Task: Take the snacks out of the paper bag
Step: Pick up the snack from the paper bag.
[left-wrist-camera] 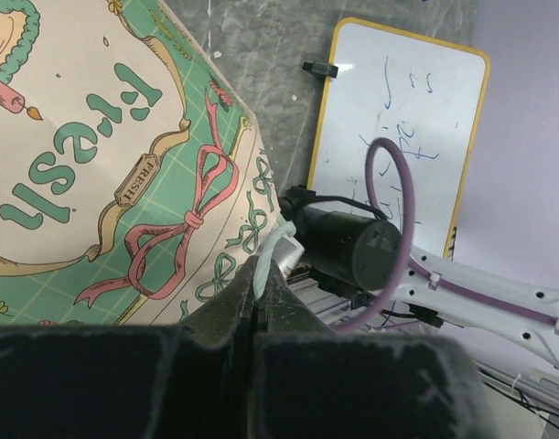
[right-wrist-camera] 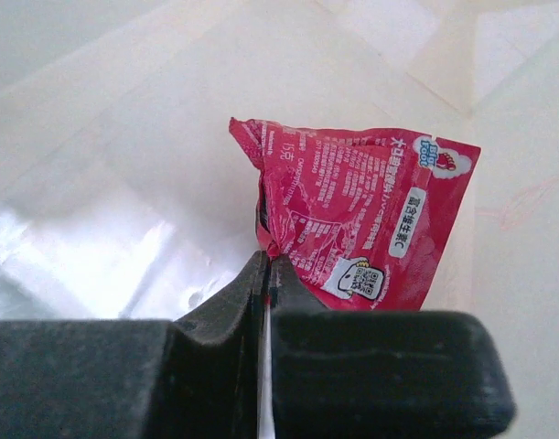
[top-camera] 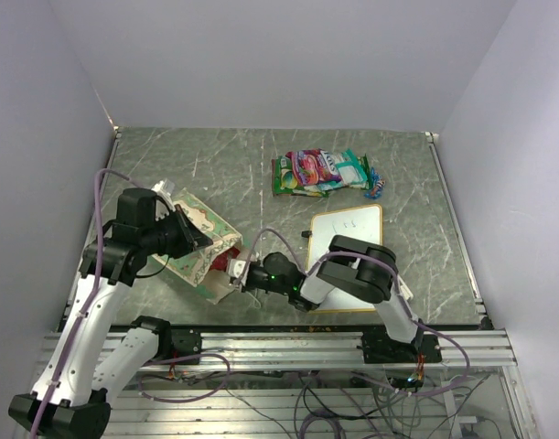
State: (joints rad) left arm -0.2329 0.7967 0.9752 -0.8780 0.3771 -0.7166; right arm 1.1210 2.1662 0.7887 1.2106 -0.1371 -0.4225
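Right wrist, fingers (right-wrist-camera: 231, 300) pinching red packet (right-wrist-camera: 361, 219), inside bag (right-wrist-camera: 123, 137)

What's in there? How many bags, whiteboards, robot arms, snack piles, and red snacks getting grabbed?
1 paper bag
1 whiteboard
2 arms: left arm, right arm
1 snack pile, its packets too bunched to count
1 red packet, pinched by the right gripper
Total: 6

We see 3 plain pale walls (top-camera: 261, 55) enclosing a dark green marbled table (top-camera: 224, 165), with an aluminium rail (top-camera: 279, 346) along its near edge, all evenly lit.
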